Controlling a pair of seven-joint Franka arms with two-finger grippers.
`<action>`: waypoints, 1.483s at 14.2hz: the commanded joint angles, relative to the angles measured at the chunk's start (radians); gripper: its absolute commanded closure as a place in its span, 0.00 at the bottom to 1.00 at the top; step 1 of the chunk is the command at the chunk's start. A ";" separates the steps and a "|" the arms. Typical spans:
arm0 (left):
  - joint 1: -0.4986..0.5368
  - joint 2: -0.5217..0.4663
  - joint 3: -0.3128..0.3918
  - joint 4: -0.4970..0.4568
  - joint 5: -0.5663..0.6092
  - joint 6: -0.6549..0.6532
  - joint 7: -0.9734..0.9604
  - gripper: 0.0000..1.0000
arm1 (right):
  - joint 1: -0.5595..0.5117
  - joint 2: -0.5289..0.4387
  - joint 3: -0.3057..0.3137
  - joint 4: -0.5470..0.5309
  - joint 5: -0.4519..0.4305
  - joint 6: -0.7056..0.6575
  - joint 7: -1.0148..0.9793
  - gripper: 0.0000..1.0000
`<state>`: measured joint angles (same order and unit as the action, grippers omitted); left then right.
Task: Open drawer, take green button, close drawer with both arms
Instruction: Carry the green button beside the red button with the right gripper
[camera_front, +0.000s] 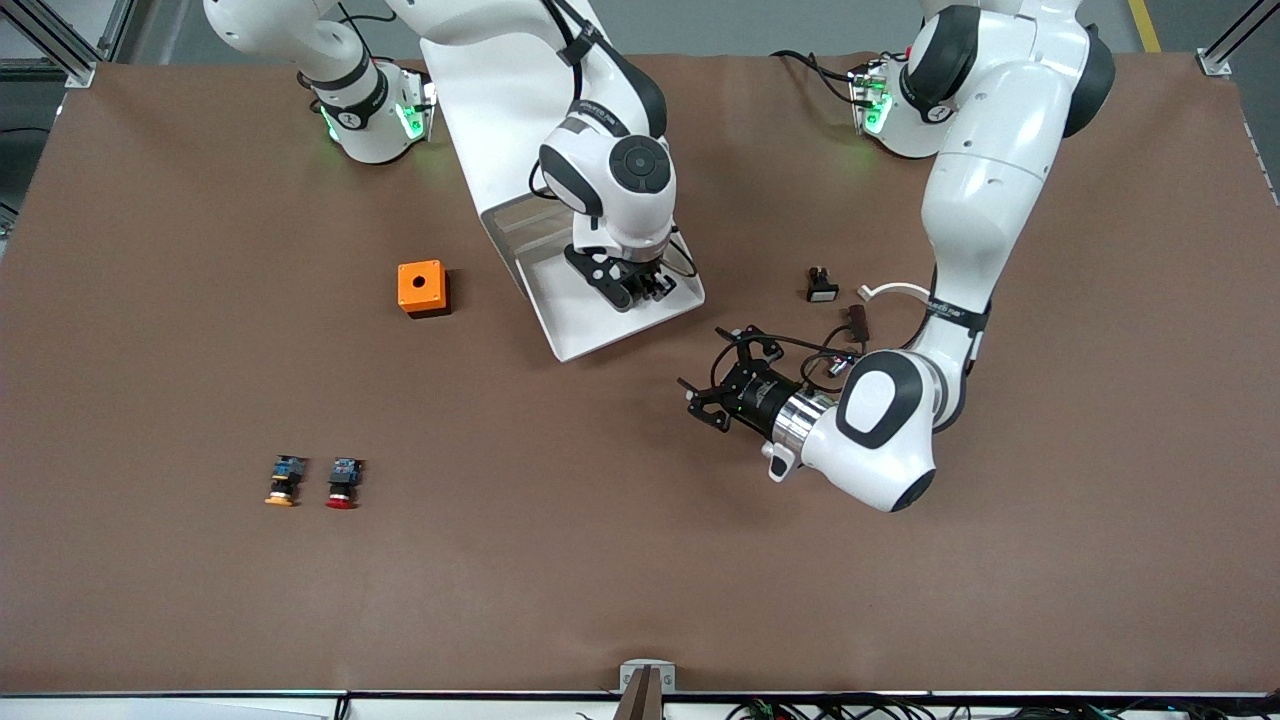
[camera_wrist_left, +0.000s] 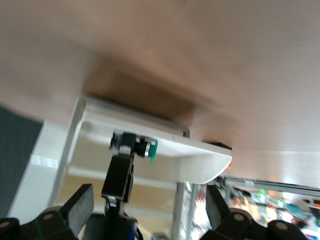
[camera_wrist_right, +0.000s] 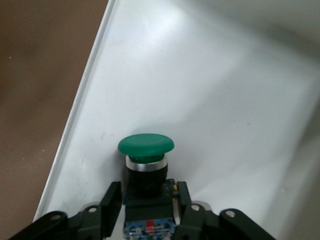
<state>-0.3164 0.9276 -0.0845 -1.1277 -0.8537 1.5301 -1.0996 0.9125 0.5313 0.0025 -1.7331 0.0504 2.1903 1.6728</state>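
The drawer (camera_front: 572, 322) stands pulled out of the white cabinet (camera_front: 480, 90), its white floor showing in the right wrist view (camera_wrist_right: 210, 90). My right gripper (camera_front: 636, 287) reaches down into it and is closing on the black body of the green-capped button (camera_wrist_right: 146, 145), fingers (camera_wrist_right: 112, 197) on either side. I cannot tell if the button touches the floor. My left gripper (camera_front: 712, 368) is open and empty, over the table in front of the drawer's front (camera_wrist_left: 200, 160). The left wrist view also shows the button (camera_wrist_left: 147, 148).
An orange box (camera_front: 423, 288) sits beside the drawer toward the right arm's end. The orange-capped button (camera_front: 284, 480) and red-capped button (camera_front: 343, 483) lie nearer the front camera. A small black-and-white part (camera_front: 821, 285) and loose bits (camera_front: 858, 320) lie by the left arm.
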 joint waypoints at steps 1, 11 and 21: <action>-0.029 -0.070 0.015 -0.021 0.118 0.088 0.073 0.01 | 0.019 -0.004 -0.007 0.015 -0.001 -0.010 -0.002 0.99; -0.150 -0.115 0.009 -0.056 0.550 0.431 0.112 0.01 | -0.358 -0.042 -0.015 0.138 0.002 -0.216 -0.781 1.00; -0.288 -0.104 0.009 -0.179 0.760 0.533 -0.081 0.01 | -0.652 0.088 -0.015 0.095 -0.014 0.025 -1.284 0.99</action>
<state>-0.5728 0.8391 -0.0836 -1.2720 -0.1516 2.0321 -1.1360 0.3034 0.5868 -0.0316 -1.6349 0.0494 2.1682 0.4488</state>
